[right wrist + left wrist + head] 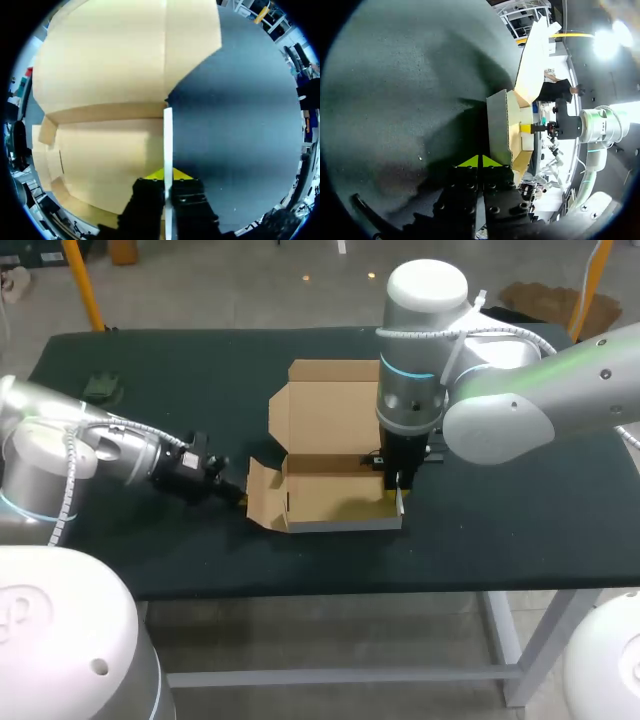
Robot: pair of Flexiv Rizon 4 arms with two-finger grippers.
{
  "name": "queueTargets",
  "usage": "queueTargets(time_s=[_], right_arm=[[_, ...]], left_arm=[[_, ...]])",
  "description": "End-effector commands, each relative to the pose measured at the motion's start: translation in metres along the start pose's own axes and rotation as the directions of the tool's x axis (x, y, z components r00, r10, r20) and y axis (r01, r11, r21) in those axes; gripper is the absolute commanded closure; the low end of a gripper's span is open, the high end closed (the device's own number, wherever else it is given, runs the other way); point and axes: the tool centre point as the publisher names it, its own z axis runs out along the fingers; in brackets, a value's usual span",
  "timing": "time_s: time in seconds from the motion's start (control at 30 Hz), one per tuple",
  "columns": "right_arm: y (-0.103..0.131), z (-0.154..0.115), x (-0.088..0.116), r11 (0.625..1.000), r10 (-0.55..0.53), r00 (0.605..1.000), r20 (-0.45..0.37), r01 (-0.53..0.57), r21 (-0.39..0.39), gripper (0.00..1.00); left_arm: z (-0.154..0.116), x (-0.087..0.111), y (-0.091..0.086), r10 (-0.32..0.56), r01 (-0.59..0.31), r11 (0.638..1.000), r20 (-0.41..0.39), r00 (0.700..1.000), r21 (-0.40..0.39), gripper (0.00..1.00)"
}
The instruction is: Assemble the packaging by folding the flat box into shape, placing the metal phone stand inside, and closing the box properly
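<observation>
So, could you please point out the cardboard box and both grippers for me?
cardboard box (333,416), head view, on its open lid panel.
left gripper (480,161), left wrist view, midway between its yellow tips.
right gripper (167,175), right wrist view, midway between its yellow tips.

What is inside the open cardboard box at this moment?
Only bare cardboard shows inside the box; nothing lies on its floor where it can be seen. The right gripper, shut on its right wall, covers that corner in the head view.

White-and-silver arms (500,410) with teal rings (405,373), coiled cables (68,468), black yellow-tipped jaws.
</observation>
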Motion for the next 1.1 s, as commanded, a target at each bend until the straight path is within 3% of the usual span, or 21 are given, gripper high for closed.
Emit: queueTargets(time_s=[0.03, 0.6, 0.83, 1.1], right_arm=[[0.000, -0.001, 0.001, 1.000, 0.000, 1.000, 0.003, 0.000, 0.003, 1.00], [0.000, -0.001, 0.001, 1.000, 0.000, 1.000, 0.003, 0.000, 0.003, 1.00], [0.000, -0.001, 0.001, 1.000, 0.000, 1.000, 0.003, 0.000, 0.003, 1.00], [0.000, -0.001, 0.001, 1.000, 0.000, 1.000, 0.003, 0.000, 0.003, 1.00]], left_arm=[[-0.004, 0.006, 0.002, 0.006, -0.006, 1.000, -0.002, 1.000, 0.003, 1.00], [0.004, 0.032, 0.005, 0.024, -0.024, 1.000, -0.046, 0.999, -0.003, 1.00], [0.005, 0.038, 0.006, 0.029, -0.030, 1.000, -0.067, 0.997, -0.003, 0.87], [0.003, 0.038, 0.006, 0.017, -0.016, 1.000, -0.094, 0.995, 0.013, 0.83]])
